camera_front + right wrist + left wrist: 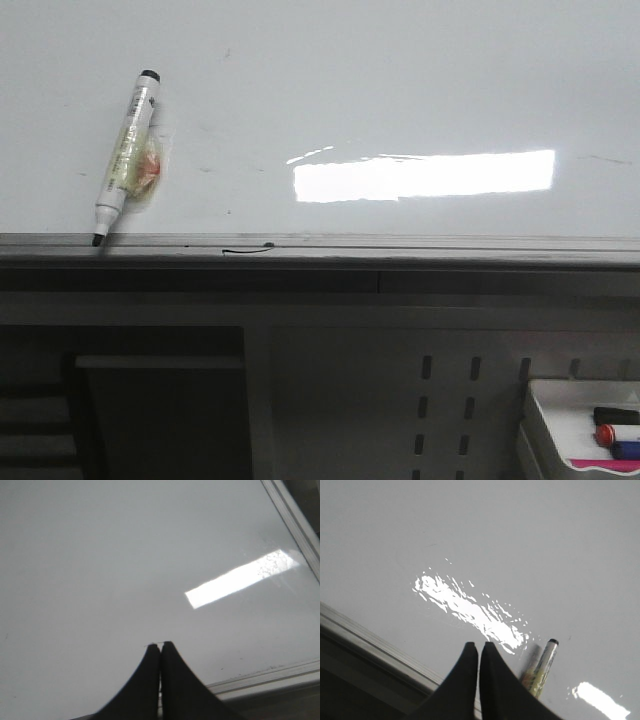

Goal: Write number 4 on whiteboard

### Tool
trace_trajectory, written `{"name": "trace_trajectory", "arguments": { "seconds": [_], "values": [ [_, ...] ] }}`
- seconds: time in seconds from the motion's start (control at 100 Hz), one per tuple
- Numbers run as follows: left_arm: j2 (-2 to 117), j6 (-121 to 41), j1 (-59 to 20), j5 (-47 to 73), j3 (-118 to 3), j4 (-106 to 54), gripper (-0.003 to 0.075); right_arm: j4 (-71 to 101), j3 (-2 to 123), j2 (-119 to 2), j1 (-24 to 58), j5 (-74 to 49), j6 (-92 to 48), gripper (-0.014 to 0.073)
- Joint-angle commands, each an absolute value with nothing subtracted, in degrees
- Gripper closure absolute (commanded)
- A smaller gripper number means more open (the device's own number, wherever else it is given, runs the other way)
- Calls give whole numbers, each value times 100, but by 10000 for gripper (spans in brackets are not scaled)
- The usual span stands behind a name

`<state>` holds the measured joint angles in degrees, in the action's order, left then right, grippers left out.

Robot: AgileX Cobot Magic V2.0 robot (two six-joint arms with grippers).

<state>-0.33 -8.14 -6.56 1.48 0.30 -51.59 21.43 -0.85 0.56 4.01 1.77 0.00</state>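
The whiteboard fills the upper front view, glossy white with a grey rim. No number 4 shows on it in any view. A white marker with a yellowish label lies slanted on the board at the left, its dark tip resting on the rim. In the left wrist view my left gripper hangs shut and empty over the whiteboard, the marker just beside it. My right gripper is shut and empty above the bare whiteboard. Neither gripper appears in the front view.
A short black squiggle marks the board's near rim. Below the rim at the right stands a small white tray holding spare markers. A dark shelf sits under the left side.
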Motion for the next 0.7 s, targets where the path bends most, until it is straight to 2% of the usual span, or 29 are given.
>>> {"name": "trace_trajectory", "arguments": {
  "seconds": [0.0,0.24,0.35,0.53,0.61,0.69],
  "values": [
    [-172,-810,-657,0,117,-5498,741,2295,134,141,362,595,0,638],
    [371,-835,-657,1408,-941,-3796,741,2015,1394,-254,362,-1095,-242,638],
    [1098,-1343,-657,2049,-1619,-3216,741,2003,1955,-756,362,-1834,-915,638],
    [2440,-2353,-657,2525,-2468,-3036,731,2003,2594,-1508,362,-2285,-1377,638],
    [2858,-2372,-694,2498,-2715,-3047,662,2003,2796,-1718,362,-2416,-1377,636],
    [3175,-2483,-846,2446,-2939,-3091,523,2014,2971,-1803,362,-2547,-1377,625]
  ]
}}
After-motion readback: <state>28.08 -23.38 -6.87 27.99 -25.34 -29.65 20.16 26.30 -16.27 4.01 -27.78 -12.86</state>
